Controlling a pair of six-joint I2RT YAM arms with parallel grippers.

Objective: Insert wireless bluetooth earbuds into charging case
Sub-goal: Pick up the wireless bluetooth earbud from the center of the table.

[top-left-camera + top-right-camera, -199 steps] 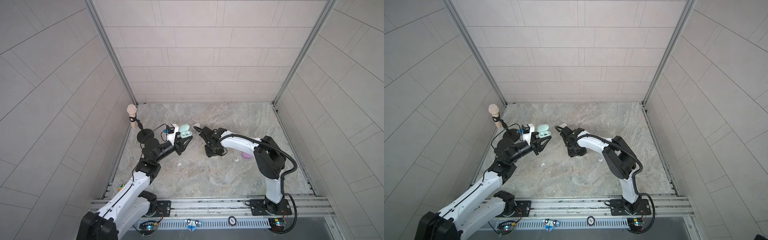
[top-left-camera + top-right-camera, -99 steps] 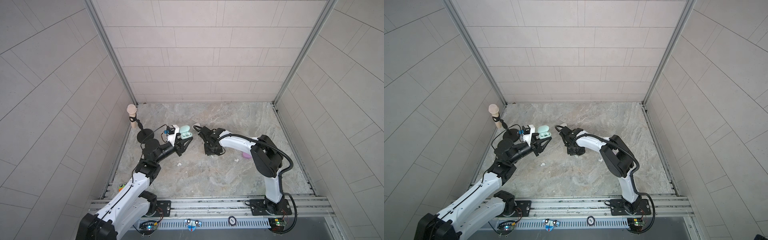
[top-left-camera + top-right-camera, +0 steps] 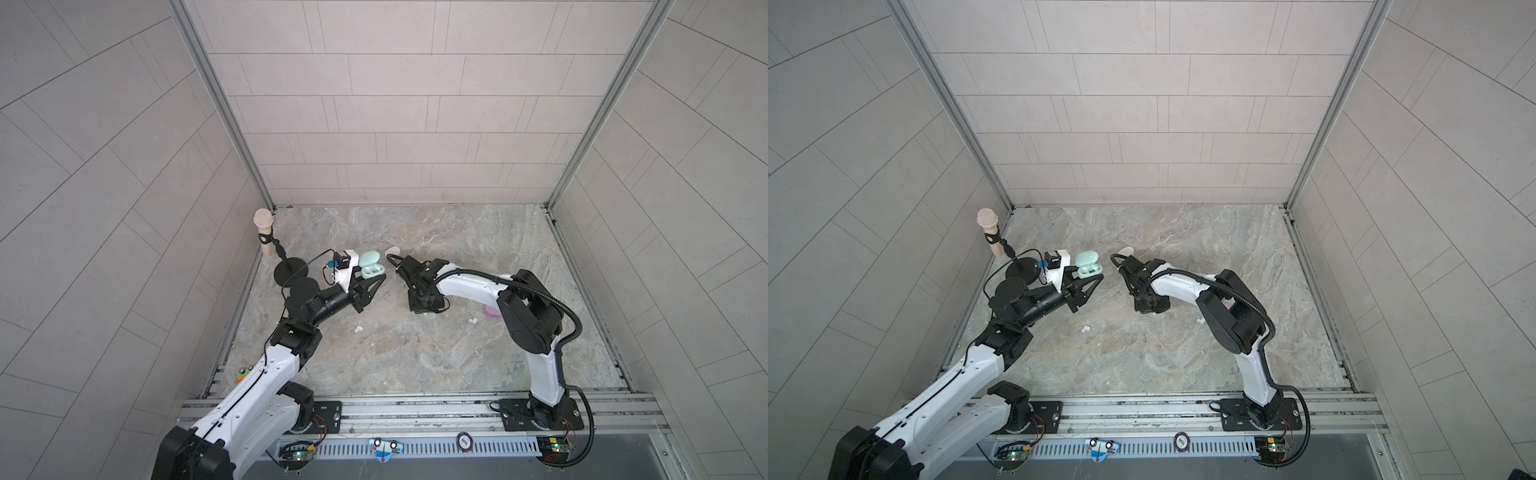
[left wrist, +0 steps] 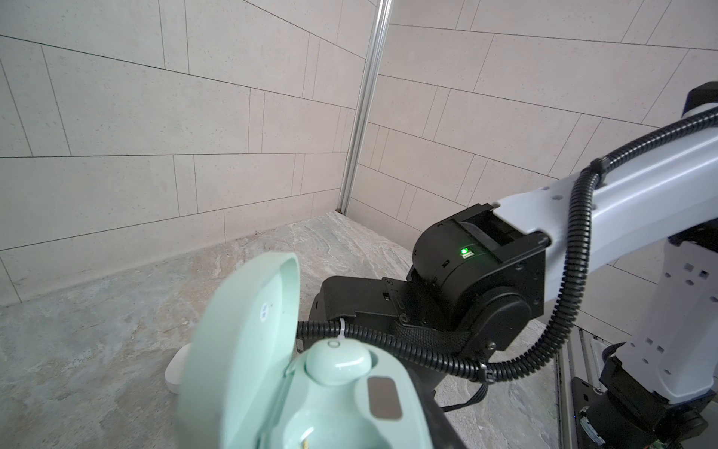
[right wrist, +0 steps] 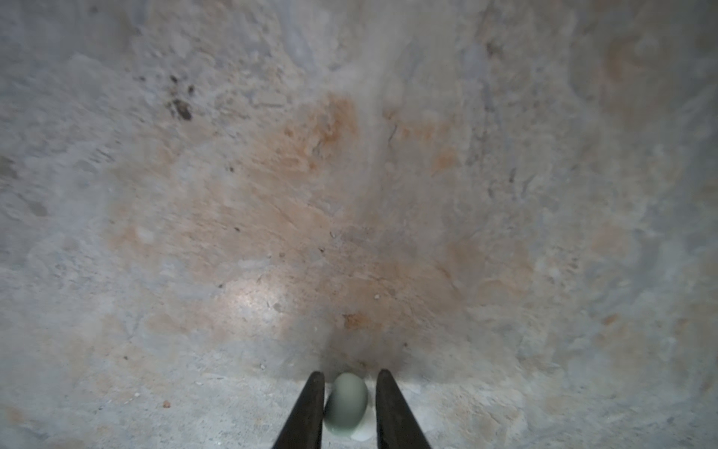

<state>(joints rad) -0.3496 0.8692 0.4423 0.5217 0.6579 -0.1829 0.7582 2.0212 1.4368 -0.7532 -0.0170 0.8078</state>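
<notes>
My left gripper (image 3: 372,277) is shut on a mint-green charging case (image 3: 371,266) and holds it above the table with its lid (image 4: 241,342) open. One mint earbud (image 4: 337,361) sits in the case, and the socket beside it is empty. My right gripper (image 5: 349,375) points straight down at the table, right of the case (image 3: 1088,265). Its jaws stand narrowly apart around a second mint earbud (image 5: 345,404) that lies on the table. One finger (image 5: 314,400) touches this earbud, and a thin gap shows at the other finger (image 5: 388,404). In both top views the right gripper (image 3: 424,309) hides this earbud.
A white case (image 3: 392,250) lies just behind the two grippers. White earbuds lie loose on the marble table (image 3: 358,329) (image 3: 597,321). A lilac case (image 3: 492,311) shows under the right arm. A microphone on a black stand (image 3: 264,226) is at the back left.
The right gripper's jaws have narrowed around the mint earbud on the table. The left arm and the case have stayed where they were.
</notes>
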